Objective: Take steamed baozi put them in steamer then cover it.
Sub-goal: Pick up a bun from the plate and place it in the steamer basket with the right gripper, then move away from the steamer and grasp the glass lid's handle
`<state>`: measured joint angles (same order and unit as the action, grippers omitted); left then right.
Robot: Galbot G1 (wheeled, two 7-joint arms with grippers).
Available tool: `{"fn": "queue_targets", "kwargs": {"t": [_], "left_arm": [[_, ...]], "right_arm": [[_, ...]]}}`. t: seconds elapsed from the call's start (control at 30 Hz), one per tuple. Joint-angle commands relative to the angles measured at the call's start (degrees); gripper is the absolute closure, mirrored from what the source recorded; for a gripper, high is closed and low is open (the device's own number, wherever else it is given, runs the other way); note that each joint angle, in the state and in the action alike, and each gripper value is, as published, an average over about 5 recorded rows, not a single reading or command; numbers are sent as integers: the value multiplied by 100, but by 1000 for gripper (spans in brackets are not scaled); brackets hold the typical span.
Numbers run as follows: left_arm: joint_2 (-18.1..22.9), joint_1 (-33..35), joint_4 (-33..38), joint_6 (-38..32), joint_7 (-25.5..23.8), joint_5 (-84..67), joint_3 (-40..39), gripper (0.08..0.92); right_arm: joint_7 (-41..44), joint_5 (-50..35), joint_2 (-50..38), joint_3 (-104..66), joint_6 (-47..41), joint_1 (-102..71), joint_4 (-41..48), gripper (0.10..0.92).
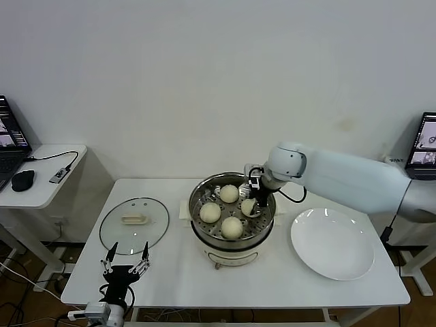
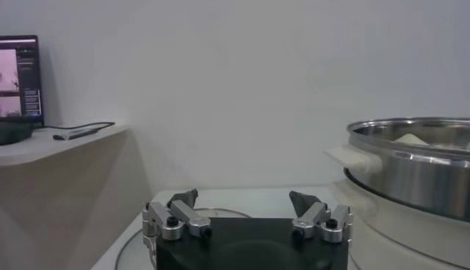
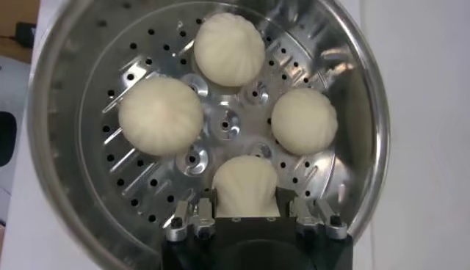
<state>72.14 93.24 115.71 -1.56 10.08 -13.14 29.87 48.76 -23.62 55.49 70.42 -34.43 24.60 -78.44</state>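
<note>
Right wrist view has my right gripper (image 3: 246,213) releasing the fourth baozi (image 3: 245,183), at six o'clock on the steamer (image 3: 66,88) tray so all four sit evenly. My left gripper (image 1: 126,262) waits wide open near the cover (image 1: 109,231), probably next.

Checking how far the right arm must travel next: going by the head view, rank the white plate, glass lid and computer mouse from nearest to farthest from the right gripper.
The right gripper is inside the steamer.
1. White plate, on the table's right side.
2. Glass lid, on the table's left side.
3. Computer mouse, on the side desk at far left.
</note>
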Motion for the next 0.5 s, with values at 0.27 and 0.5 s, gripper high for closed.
{"fn": "queue_targets", "kwargs": {"t": [0.27,0.5], "left_arm": [[32,1,-20,-2,12,10,-15,177],[41,-14,-36,-7,15,23,-67,177]], "right_arm": [[4,-220,-437,-425,-97,283,-363,262],[-1075,-973,-1318,-1011,108,-1,-1088,203]]}}
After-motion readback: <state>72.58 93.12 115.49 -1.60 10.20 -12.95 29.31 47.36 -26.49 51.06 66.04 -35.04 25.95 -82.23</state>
